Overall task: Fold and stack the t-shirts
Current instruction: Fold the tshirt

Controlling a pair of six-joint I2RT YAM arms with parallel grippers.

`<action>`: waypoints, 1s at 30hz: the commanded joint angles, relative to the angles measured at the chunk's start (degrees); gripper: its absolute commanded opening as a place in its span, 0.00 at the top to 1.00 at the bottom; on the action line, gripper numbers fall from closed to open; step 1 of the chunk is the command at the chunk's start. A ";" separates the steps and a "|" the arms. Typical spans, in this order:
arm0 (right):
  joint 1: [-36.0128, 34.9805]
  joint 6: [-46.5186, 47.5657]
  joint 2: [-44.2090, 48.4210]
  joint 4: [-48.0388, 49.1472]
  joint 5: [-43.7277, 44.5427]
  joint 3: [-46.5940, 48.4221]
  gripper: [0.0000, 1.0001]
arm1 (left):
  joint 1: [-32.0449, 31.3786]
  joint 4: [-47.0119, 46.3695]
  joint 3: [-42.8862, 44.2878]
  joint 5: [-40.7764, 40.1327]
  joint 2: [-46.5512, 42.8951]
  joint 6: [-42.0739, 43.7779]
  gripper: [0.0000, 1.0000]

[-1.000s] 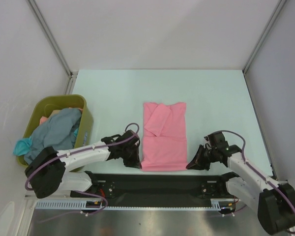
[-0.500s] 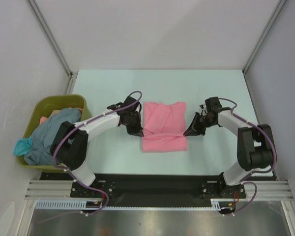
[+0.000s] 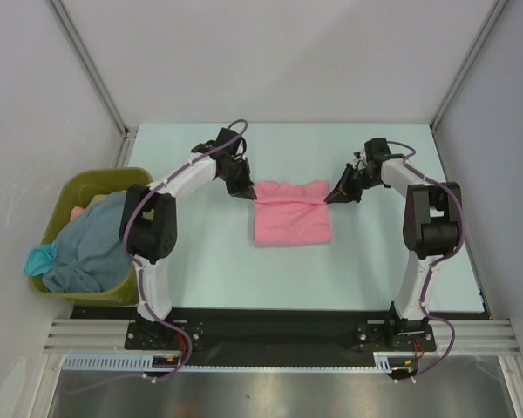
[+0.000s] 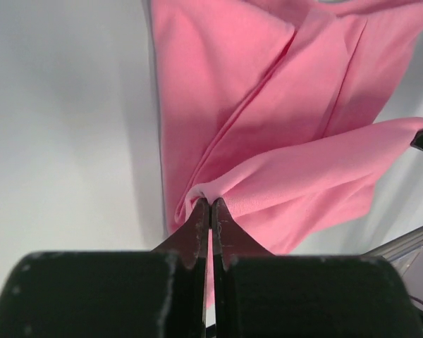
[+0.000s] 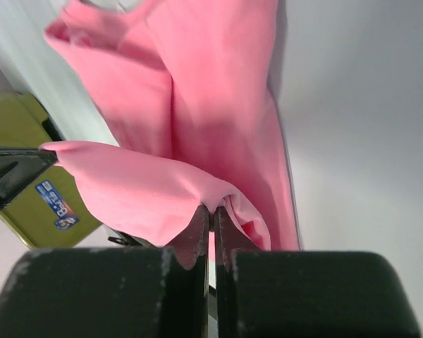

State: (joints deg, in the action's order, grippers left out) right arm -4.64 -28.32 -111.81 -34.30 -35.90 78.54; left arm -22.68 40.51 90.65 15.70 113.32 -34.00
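Observation:
The pink t-shirt (image 3: 291,218) lies mid-table, its near half lifted and folded over toward the far end. My left gripper (image 3: 246,191) is shut on its left corner, and the pinched cloth shows in the left wrist view (image 4: 210,203). My right gripper (image 3: 334,197) is shut on the right corner, seen in the right wrist view (image 5: 213,208). Only the pink t-shirt's held hem is stretched between the two grippers. Grey-blue and teal t-shirts (image 3: 87,244) are heaped in the bin at left.
An olive-green plastic bin (image 3: 152,205) stands at the table's left edge, beside the left arm (image 3: 170,183). The right arm (image 3: 423,218) reaches along the right side. White walls and metal frame posts enclose the pale table (image 3: 383,261).
Both grippers have carried the shirt's near hem from the table's near edge toward the far end, folding the shirt in half. The arms are now stretched out.

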 commanded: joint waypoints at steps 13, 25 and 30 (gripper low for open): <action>1.74 -0.69 -12.90 -3.31 -2.42 20.50 1.00 | 5.01 2.73 17.97 2.75 10.69 1.30 1.00; 2.53 -2.44 -15.20 -4.98 -4.17 28.68 1.00 | 6.24 0.37 24.06 4.95 14.92 -0.10 1.00; 2.62 -4.55 -15.71 -3.49 -5.14 30.52 1.00 | 6.33 -0.96 23.69 3.81 13.68 -1.07 1.00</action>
State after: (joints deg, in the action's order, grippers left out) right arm -2.76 -31.29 -128.18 -38.72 -39.57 105.45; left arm -17.32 41.89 113.06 20.16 130.08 -33.93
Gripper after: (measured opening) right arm 0.022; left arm 0.010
